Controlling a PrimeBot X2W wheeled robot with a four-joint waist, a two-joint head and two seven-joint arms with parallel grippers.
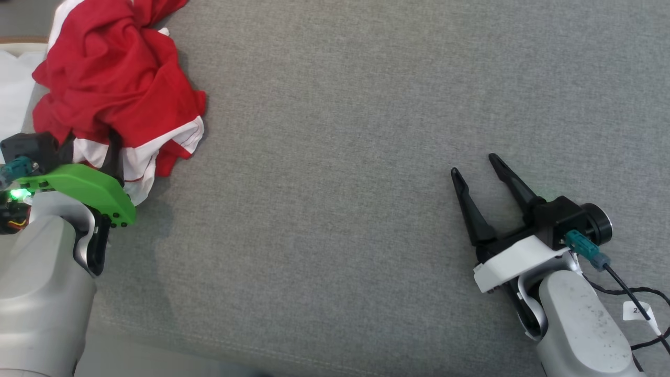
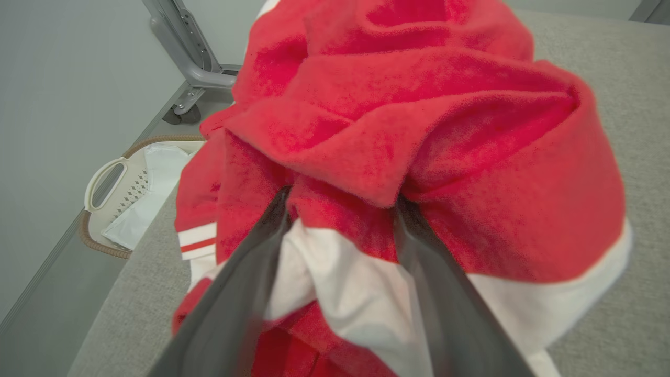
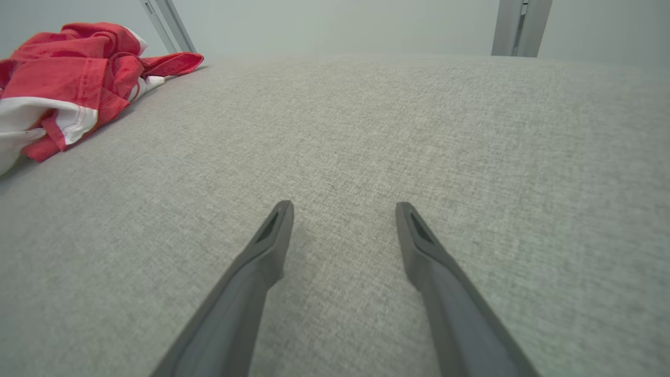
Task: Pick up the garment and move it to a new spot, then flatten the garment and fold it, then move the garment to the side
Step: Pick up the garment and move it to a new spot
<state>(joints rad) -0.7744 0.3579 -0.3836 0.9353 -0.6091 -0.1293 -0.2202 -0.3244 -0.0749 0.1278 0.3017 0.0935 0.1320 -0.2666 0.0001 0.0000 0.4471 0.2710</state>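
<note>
The garment [image 1: 112,78] is a crumpled red and white heap at the far left of the grey cushioned surface [image 1: 340,157]. My left gripper [image 1: 90,145] is pushed into its near edge. In the left wrist view that gripper [image 2: 343,199] stands open, its two fingers wide apart with a fold of white and red cloth [image 2: 366,157] bulging between them and the tips tucked under the red folds. My right gripper [image 1: 473,164] rests low at the right, open and holding nothing, far from the heap. In the right wrist view the right gripper [image 3: 343,207] shows over bare fabric, with the garment [image 3: 68,78] at the far left.
Off the surface's left edge, a cream basket [image 2: 102,175] with a brown rim sits on the floor with white cloth inside. A grey metal frame leg with a caster [image 2: 191,68] stands behind it. Cables trail from the right wrist [image 1: 636,303].
</note>
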